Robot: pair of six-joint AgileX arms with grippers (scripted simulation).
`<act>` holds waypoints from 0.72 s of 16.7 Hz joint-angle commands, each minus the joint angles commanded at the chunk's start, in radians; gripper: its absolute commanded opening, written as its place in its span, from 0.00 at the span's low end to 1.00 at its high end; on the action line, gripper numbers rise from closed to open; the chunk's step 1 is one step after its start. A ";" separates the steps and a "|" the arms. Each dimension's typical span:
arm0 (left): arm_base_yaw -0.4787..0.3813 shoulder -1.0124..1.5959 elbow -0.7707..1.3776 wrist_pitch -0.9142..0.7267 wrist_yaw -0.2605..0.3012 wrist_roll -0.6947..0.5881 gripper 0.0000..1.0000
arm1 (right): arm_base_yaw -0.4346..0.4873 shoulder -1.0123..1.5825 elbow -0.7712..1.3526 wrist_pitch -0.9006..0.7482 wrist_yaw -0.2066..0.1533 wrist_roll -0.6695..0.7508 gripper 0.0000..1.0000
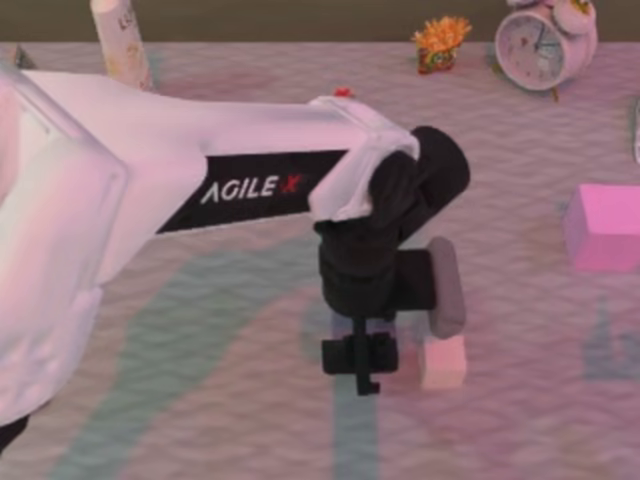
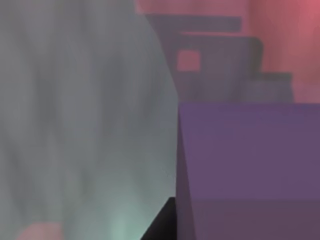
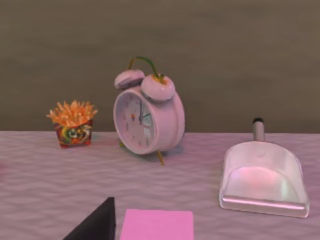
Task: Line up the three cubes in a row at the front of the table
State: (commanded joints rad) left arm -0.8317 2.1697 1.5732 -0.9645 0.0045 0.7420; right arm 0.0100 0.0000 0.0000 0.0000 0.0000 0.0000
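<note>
Filling the left wrist view, the purple cube (image 2: 250, 165) sits at the left tool (image 1: 362, 355), whose grip I cannot tell. Just beside it on the bench (image 1: 520, 420) rests the pale pink cube (image 1: 443, 361); the bright pink cube (image 1: 603, 227) lies well right. An empty dustpan (image 3: 262, 180) stands near the alarm clock (image 3: 147, 117).
</note>
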 joint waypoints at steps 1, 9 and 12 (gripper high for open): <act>0.000 0.006 -0.012 0.015 0.000 -0.001 0.00 | 0.000 0.000 0.000 0.000 0.000 0.000 1.00; -0.001 0.008 -0.016 0.019 0.000 -0.001 0.30 | 0.000 0.000 0.000 0.000 0.000 0.000 1.00; -0.001 0.008 -0.016 0.019 0.000 -0.001 0.53 | 0.000 0.000 0.000 0.000 0.000 0.000 1.00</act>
State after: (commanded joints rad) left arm -0.8323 2.1780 1.5576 -0.9458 0.0045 0.7411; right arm 0.0100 0.0000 0.0000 0.0000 0.0000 0.0000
